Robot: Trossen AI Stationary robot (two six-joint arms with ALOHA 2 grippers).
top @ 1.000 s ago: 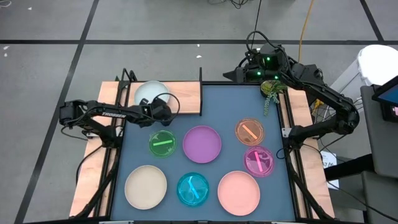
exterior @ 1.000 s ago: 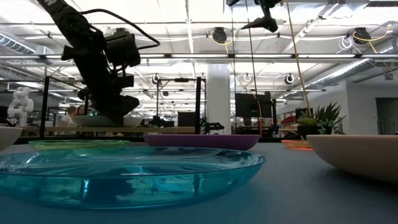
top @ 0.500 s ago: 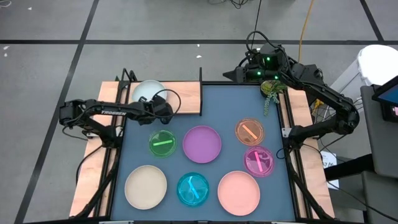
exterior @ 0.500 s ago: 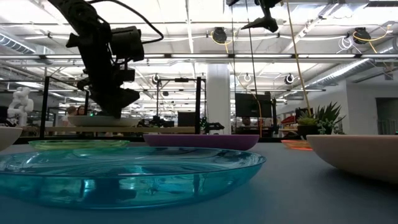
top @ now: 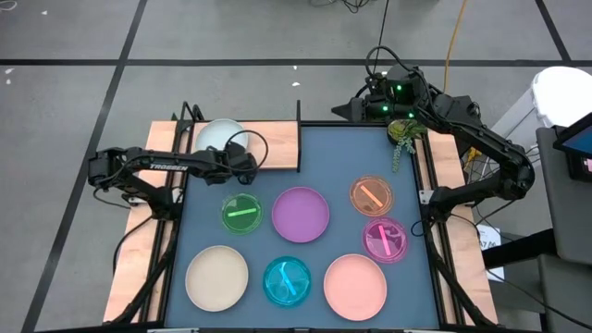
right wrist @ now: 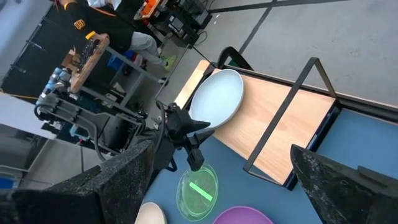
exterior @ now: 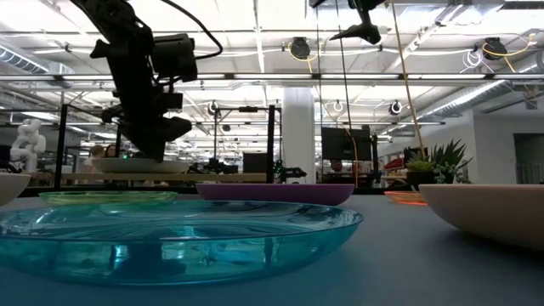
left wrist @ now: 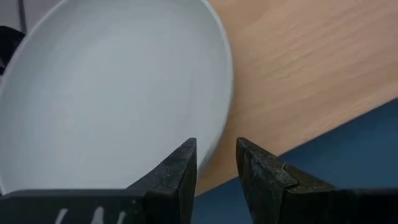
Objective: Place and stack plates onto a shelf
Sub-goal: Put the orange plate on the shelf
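Note:
The pale blue-white plate (top: 217, 137) lies flat on its base at the left end of the wooden shelf (top: 276, 143). It also shows in the left wrist view (left wrist: 112, 93) and the low view (exterior: 127, 165). My left gripper (top: 244, 157) is at the plate's near-right rim. Its fingers (left wrist: 216, 163) stand a narrow gap apart on either side of the rim (left wrist: 214, 146). Bare wood shows between the rim and one finger. My right gripper (top: 344, 111) waits open and empty above the table's far edge.
On the blue tabletop lie the green (top: 241, 213), purple (top: 301, 214), orange (top: 371, 195), magenta (top: 385, 239), cream (top: 216, 277), teal (top: 288, 281) and salmon (top: 355, 285) plates. A black upright (top: 299, 134) ends the shelf. A small plant (top: 402, 134) stands at the far right.
My left gripper has moved the pale plate a little toward the shelf's far left end. It has then risen slightly, and the plate has stayed flat on the board.

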